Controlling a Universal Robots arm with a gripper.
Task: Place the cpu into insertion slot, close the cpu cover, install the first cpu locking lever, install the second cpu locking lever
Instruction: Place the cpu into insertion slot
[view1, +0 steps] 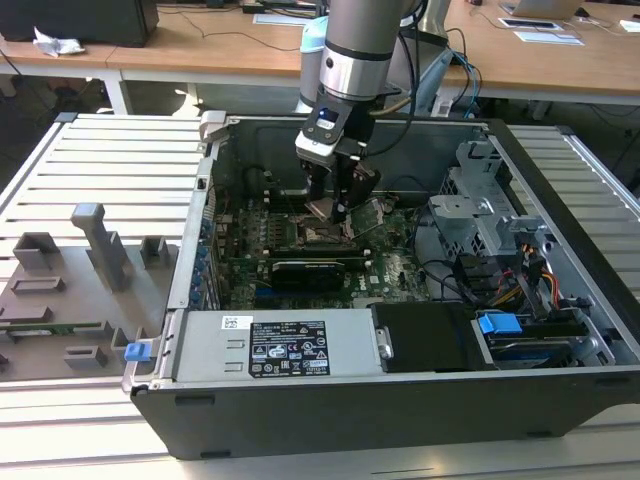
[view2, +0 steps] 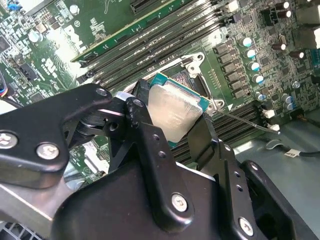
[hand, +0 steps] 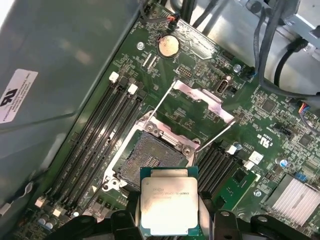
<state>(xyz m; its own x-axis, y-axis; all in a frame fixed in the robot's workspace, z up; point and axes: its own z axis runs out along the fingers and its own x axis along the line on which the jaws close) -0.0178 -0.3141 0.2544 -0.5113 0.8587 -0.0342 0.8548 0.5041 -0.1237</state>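
Note:
My gripper (view1: 335, 205) is shut on the cpu (view1: 322, 208), gripping its two opposite edges, and hangs inside the open computer case over the green motherboard (view1: 395, 260). In both wrist views the cpu (hand: 168, 205) (view2: 175, 112) shows its dull silver top between the black fingers (view2: 145, 130). It is held a little above and just to one side of the bare insertion slot (hand: 152, 160). The cpu cover (hand: 200, 94) stands swung open away from the slot. One thin wire locking lever (hand: 216, 134) is raised beside it.
Memory slots (hand: 100, 130) run along both sides of the slot, and a coin battery (hand: 168, 46) lies beyond the cover. In the exterior view a power supply (view1: 290, 345), a black card (view1: 310, 270) and a drive cage (view1: 480, 200) with cables crowd around the motherboard. Grey fixtures (view1: 100, 240) stand outside at the exterior view's left.

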